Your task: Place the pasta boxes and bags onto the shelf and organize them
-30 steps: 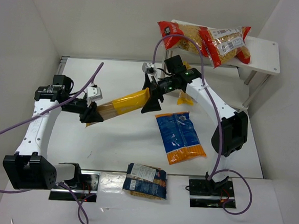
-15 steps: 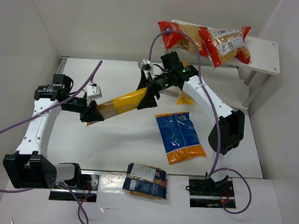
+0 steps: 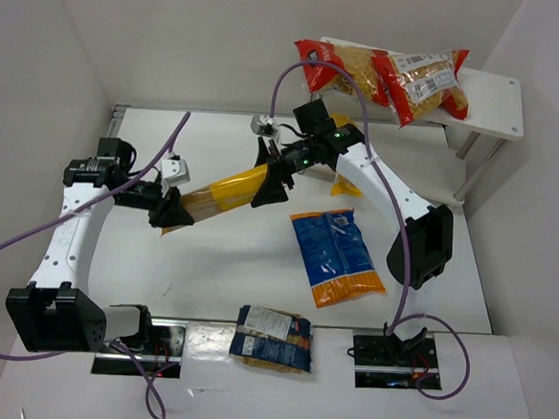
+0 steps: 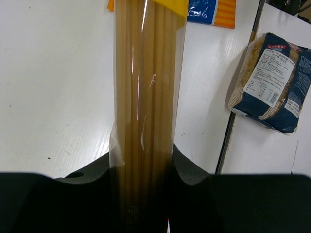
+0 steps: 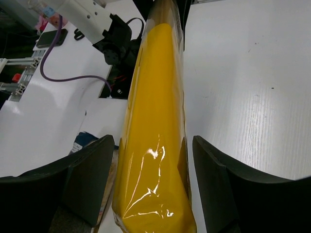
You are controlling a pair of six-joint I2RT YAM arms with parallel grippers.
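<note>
The spaghetti pack [image 3: 221,192] is held just where it was a second ago, above the left-centre of the table [image 3: 208,272], so the change is all on the other side. The right gripper [image 3: 270,178] has been slid leftward along the pack. Its jaws are now spread wide around the yellow end, one on each side. In the right wrist view a gap can be seen on both sides, so nothing has been pinched there yet. A handover is judged to be in preparation: the pack is lined up to be taken by the right arm, the one nearer the shelf [image 3: 494,95].

The clear end, with the bare strands showing, is clamped firmly in the left gripper [image 3: 169,211]. The fingers are seen pressed into the wrapper in the left wrist view.

The long axis is laid on a diagonal in the top view, from near-left to far-right, and the yellow end is pointed roughly toward the shelf. Whether the pack is level or tilted cannot be told.

Further out, two red-ended clear bags [image 3: 380,73] are already set on the shelf's top board. A blue-and-orange bag [image 3: 339,257] and a dark-blue bag [image 3: 272,337] are left on the table.
</note>
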